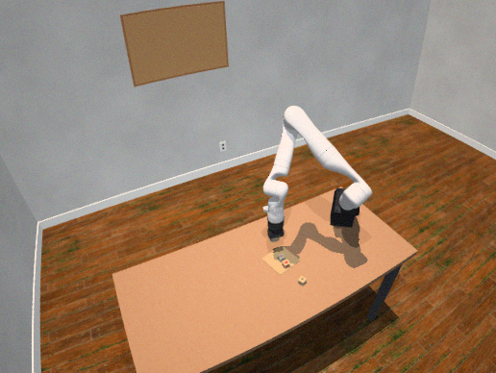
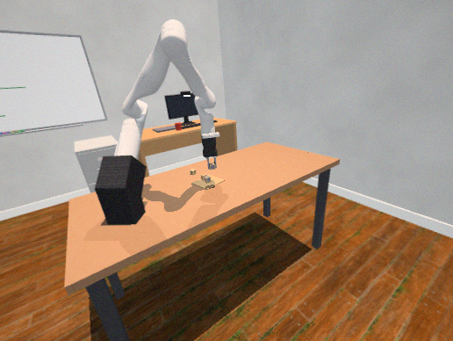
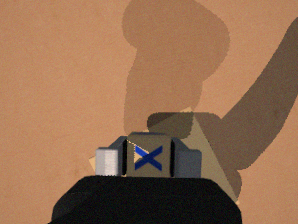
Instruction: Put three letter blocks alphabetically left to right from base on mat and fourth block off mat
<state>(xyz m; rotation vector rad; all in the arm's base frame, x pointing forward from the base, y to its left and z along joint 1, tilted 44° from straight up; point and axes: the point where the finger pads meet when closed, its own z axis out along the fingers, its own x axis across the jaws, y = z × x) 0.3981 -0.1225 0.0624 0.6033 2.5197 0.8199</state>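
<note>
On the table (image 1: 192, 308), seen from the top view, lie one tan mat (image 1: 275, 263) and three visible blocks: two side by side on the mat — a grey-topped block (image 1: 281, 258) and a red-marked block (image 1: 286, 262) — and one lone block (image 1: 302, 280) off the mat, well apart toward the table's near edge. The gripper (image 1: 274, 236) hangs just beyond the mat's far corner, the single white arm arching up from a black base (image 1: 342, 217).

From the exterior view, the count matches: the mat (image 2: 217, 181) with blocks on the mat (image 2: 205, 178), the lone block (image 2: 192, 171) on bare wood behind it, and the gripper (image 2: 212, 165) pointing straight down, raised above the table just beside the mat. The letters are too small to read here.

Down the wrist view, one cube sits clamped between the two grey fingers — the X block (image 3: 149, 157), the fourth of the set. The jaws stand about half open, closed on its sides. Its top face is toward the camera, the blue X square to the gripper, with no long axis to speak of. A partly shadowed stretch of the mat (image 3: 216, 152) shows, past the block and to both sides.
</note>
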